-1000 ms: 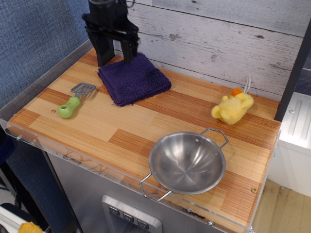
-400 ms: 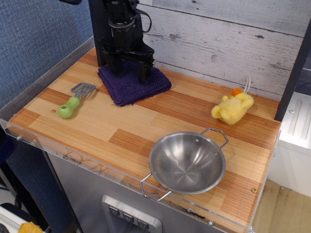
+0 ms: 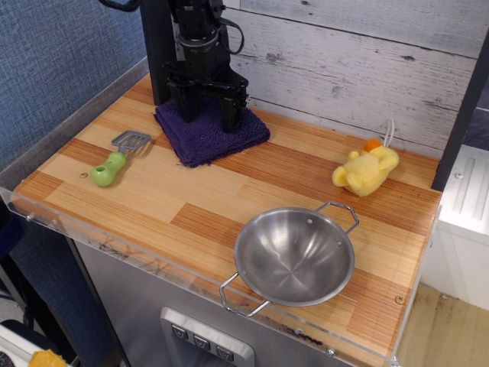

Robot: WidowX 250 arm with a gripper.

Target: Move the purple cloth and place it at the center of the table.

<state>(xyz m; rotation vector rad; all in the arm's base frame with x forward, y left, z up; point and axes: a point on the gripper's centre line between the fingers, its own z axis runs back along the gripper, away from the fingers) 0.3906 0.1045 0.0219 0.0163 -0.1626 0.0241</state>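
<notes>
**A:** Where did the cloth [image 3: 210, 131] lie on the counter [image 3: 229, 195], and what was the claw [image 3: 206, 111] doing?

**B:** The cloth lay in the far left corner of the counter, close to the back wall and well apart from the middle. The claw stood directly over it, fingers spread and pointing down, one tip near the cloth's left part and one near its right edge. It was released, gripping nothing; whether the tips touched the pile could not be told.

**A:** What could have gone wrong from that position?

**B:** Probably a shallow pinch. The cloth was folded in layers, so closing on the top layer alone might have let it unfold or slip out on the way. A drag toward the middle could also have trailed a corner toward the spatula [image 3: 116, 160], just beside the cloth's near left side. The bowl [image 3: 294, 256] and the duck [image 3: 366, 170] lay well apart and seemed a lesser risk.

**A:** Which way did the cloth point?

**B:** It was roughly square, so no long axis was clear. It sat turned relative to the counter's edges, one corner pointing toward the near edge and another toward the right.
</notes>
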